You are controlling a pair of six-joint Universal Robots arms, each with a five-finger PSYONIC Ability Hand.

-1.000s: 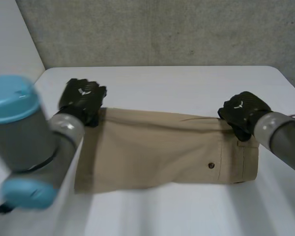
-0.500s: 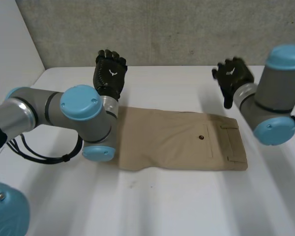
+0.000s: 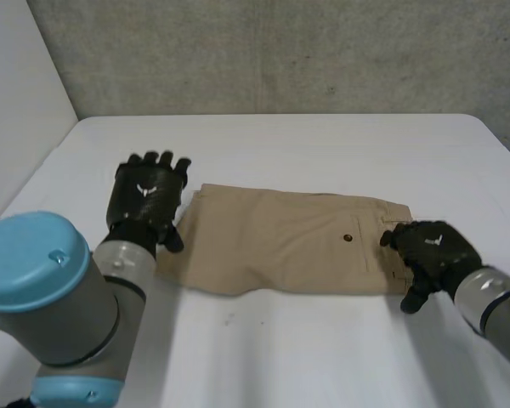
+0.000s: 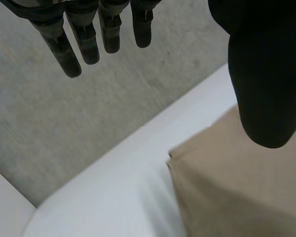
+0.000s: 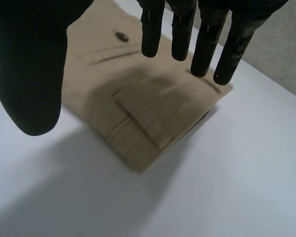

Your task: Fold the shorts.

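Note:
The tan shorts (image 3: 289,240) lie folded flat in a long rectangle on the white table (image 3: 323,144), with a buttoned back pocket (image 3: 382,246) at their right end. My left hand (image 3: 144,197) hovers open at the shorts' left end, fingers straight and spread, holding nothing. In the left wrist view its fingers (image 4: 84,37) point past the shorts' far left corner (image 4: 227,177). My right hand (image 3: 429,255) is open over the shorts' right end. In the right wrist view its fingers (image 5: 202,34) hang above the waistband and pocket flap (image 5: 148,113), apart from the cloth.
A grey wall (image 3: 280,51) stands behind the table's far edge, and a white panel (image 3: 17,110) closes off the left side. My left arm's wrist joint (image 3: 51,297) fills the near left corner of the head view.
Both hands have let go of the shorts and opened. They rose toward the far edge, then came back down beside the shorts' two ends. The shorts now lie as a narrower folded rectangle.

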